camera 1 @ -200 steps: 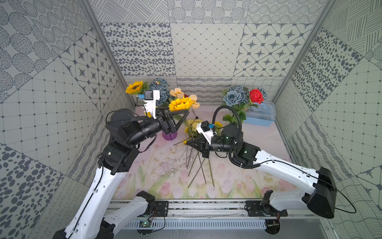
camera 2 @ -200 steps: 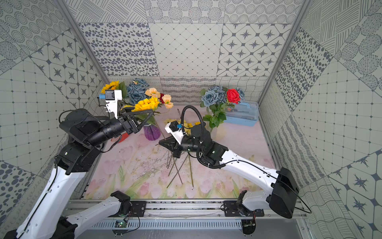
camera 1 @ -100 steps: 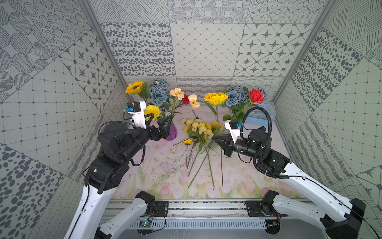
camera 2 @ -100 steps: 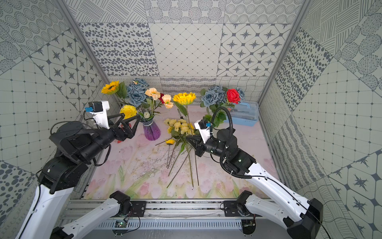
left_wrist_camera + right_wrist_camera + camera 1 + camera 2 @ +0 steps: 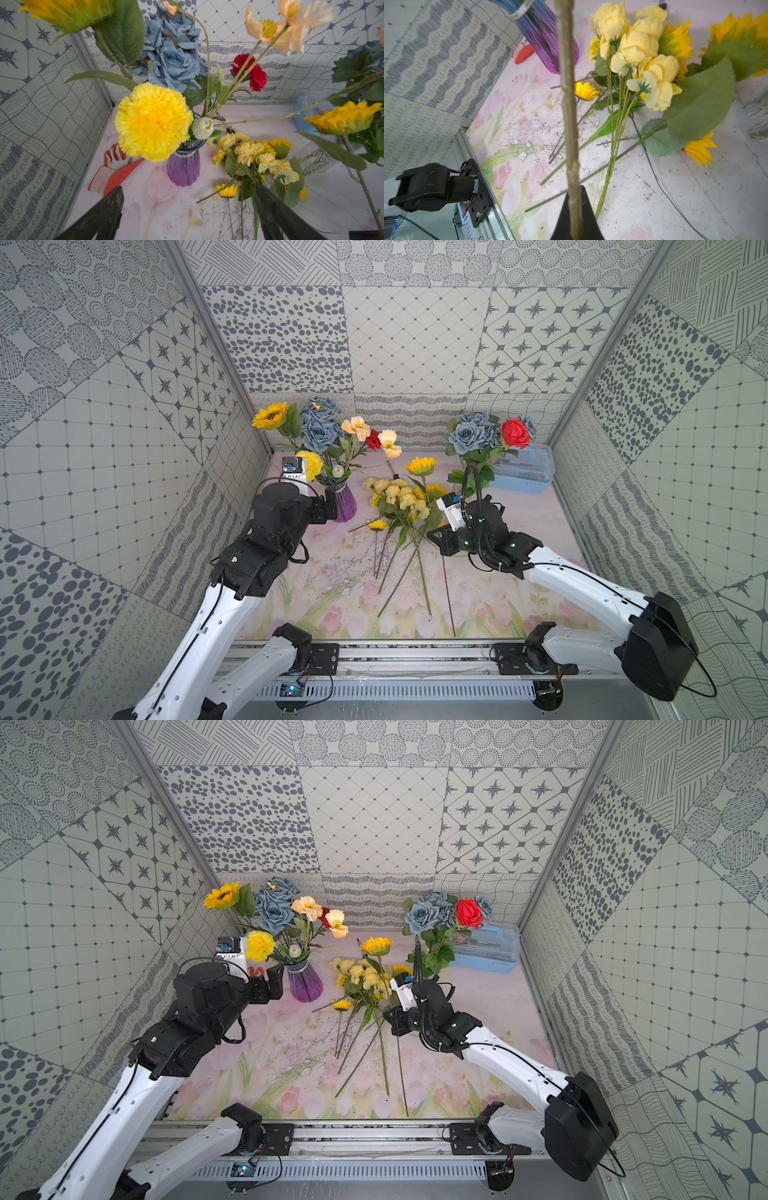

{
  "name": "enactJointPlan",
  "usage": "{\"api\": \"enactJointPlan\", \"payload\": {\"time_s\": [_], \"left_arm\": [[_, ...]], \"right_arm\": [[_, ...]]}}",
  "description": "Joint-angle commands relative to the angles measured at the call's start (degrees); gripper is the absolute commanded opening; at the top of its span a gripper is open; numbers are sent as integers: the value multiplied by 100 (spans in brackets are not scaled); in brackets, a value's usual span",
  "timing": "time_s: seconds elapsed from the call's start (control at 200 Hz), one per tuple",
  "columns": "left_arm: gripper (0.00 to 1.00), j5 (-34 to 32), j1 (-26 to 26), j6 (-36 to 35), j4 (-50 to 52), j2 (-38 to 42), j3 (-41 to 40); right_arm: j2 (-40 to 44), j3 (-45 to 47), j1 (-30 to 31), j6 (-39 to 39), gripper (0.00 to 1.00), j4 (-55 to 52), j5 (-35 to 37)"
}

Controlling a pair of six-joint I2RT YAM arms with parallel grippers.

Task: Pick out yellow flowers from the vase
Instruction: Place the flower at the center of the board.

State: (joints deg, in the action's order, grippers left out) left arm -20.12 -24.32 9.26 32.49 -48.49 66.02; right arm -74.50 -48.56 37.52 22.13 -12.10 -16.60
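Cell: grey-and-white patterned walls (image 5: 415,344) on three sides, pink floral mat (image 5: 332,580) underfoot.
Right gripper (image 5: 576,207): jaws pinched tight on a bare stem (image 5: 568,104), nothing else in them.
Held bloom: sunflower (image 5: 420,466), head up, over the pile and well clear of the vase (image 5: 345,506). I cannot tell whether the stem's tail touches the mat.
Left gripper (image 5: 188,187): jaws spread as wide as they go and empty. It sits high, just beside the vase top, seemingly not touching.
Change, right: a second ago this sunflower stood at the vase with both grippers close by. Half a second ago it was lifted free. Now it has come down toward the pile.
Change, left: the arm was up at the blooms and has drawn back to the left.
Meaning: one more yellow is out. Release onto the pile is probably the step in hand.
Pile (image 5: 399,497): pale roses and sunflowers lie on the mat between the vase and the right arm.
Still in vase: tall sunflower (image 5: 270,416), carnation (image 5: 311,462), pale tulip (image 5: 202,127). The task is not finished.
To stay: blue roses (image 5: 318,429), poppies (image 5: 356,427), red carnation (image 5: 251,72).
Right wrist view: shows the grip itself, but the head is out of frame.
Top views: both show the head and the full stem, and the right jaws show at the stem.
Left wrist view: shows the tulip close up, nearer cream than yellow. It also shows the red glove (image 5: 116,166) beside the vase plainly, where a top view gives a sliver.
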Motion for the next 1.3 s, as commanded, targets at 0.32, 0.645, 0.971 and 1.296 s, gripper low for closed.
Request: {"api": "enactJointPlan", "payload": {"time_s": [0.32, 0.645, 0.971, 1.296], "left_arm": [[98, -957, 107, -55, -1560, 520, -1776], [98, -334, 867, 56, -3299, 221, -2441], [98, 1418, 1471, 416, -5050, -215, -2610], [98, 2018, 1474, 166, -5680, -705, -2586]], "right_arm": [[-1688, -1020, -77, 66, 10, 462, 100], [-1986, -1231, -148, -124, 25, 393, 178], [-1501, -988, -157, -244, 52, 444, 184], [-1232, -785, -158, -150, 55, 625, 79]]}}
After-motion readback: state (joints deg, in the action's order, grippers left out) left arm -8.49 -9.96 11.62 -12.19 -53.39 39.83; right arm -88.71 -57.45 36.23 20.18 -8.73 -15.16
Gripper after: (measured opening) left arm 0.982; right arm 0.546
